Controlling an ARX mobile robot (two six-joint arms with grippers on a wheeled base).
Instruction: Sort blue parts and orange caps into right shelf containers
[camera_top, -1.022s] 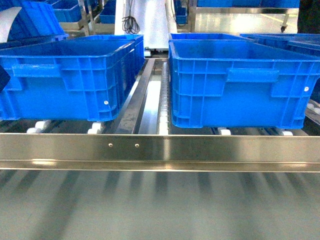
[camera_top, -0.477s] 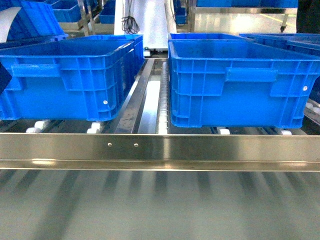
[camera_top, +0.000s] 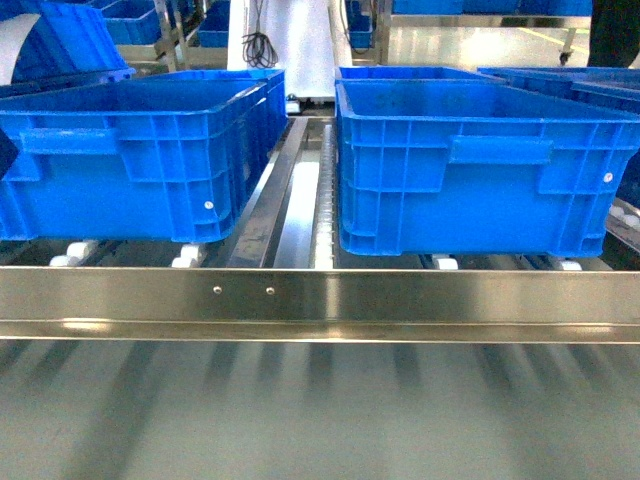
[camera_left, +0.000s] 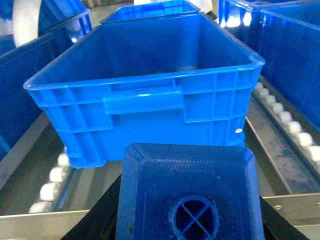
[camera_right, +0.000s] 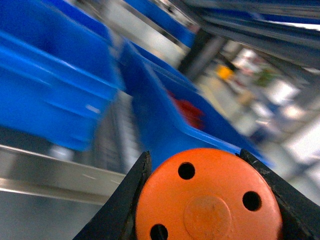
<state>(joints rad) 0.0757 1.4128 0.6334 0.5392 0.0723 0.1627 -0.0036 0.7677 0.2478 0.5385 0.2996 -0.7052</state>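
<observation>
Left gripper (camera_left: 192, 220) pinches block (camera_left: 190, 192) just short of bin (camera_left: 145, 107); right gripper (camera_right: 207, 200) pinches cap (camera_right: 207, 197)

one blue part (camera_left: 187, 192), one orange cap (camera_right: 207, 197), two large front bins (camera_top: 130, 160) (camera_top: 480, 165), more behind

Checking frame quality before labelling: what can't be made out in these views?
- Head view: neither arm is in frame; the bins' insides are hidden by their walls.
- Left wrist view: the blue block is cut off by the bottom edge and partly hides the left gripper's fingers.
- Right wrist view: motion blur smears the background; red contents can't be identified. Orange cap's side is unseen.
</observation>
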